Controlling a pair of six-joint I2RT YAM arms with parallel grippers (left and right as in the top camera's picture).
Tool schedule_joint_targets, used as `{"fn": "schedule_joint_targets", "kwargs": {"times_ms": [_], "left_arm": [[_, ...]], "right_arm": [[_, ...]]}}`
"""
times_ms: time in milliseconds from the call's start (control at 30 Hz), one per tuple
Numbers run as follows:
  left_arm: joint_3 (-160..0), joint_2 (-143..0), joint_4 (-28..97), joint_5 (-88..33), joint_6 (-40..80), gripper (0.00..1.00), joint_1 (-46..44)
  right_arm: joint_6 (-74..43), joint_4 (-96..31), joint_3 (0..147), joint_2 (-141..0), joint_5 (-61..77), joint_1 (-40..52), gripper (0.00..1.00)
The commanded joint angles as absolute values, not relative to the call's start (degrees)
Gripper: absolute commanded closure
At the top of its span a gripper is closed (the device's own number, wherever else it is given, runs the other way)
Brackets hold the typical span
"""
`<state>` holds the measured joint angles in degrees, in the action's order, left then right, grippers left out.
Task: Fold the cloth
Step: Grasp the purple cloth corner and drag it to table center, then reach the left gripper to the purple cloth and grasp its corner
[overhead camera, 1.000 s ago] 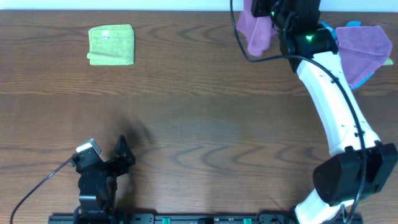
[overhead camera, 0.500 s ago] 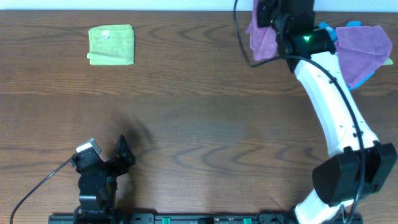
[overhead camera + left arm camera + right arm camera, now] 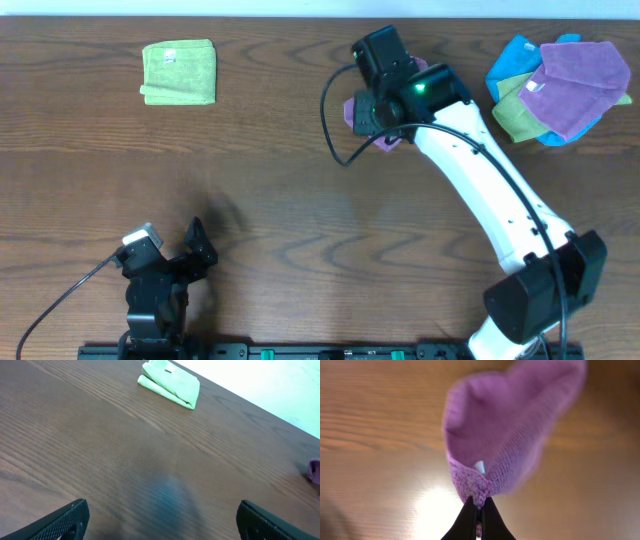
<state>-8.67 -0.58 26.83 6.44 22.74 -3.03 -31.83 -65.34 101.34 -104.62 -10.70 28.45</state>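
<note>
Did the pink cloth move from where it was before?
Yes. The right pincer carried the orchid cloth left, toward the table's middle, away from the cloth pile.

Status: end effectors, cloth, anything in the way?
Right end effector shut on the cloth, bunched, hanging from the pinch. Left end effector open, empty. Green folded cloth and cloth pile off to the sides, nothing blocking.

No legible txt — none.
</note>
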Motion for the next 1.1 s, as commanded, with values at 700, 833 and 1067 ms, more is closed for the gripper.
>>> {"fn": "schedule_joint_targets", "kwargs": {"times_ms": [700, 833, 1067], "left_arm": [[-7.7, -0.2, 27.2, 7.3, 23.2, 0.05, -2.7], [-7.7, -0.2, 27.2, 7.3, 23.2, 0.05, -2.7], [-7.7, -0.2, 27.2, 7.3, 23.2, 0.05, -2.7]], "right_arm": [[-42.8, -61.6, 84.1, -104.4, -16.9, 45.3, 0.85], [-42.1, -59.0, 75.2, -104.4, -14.5, 43.9, 0.01], [-39.2, -59.1, 75.2, -99.2, -10.5, 41.6, 0.01]]}}
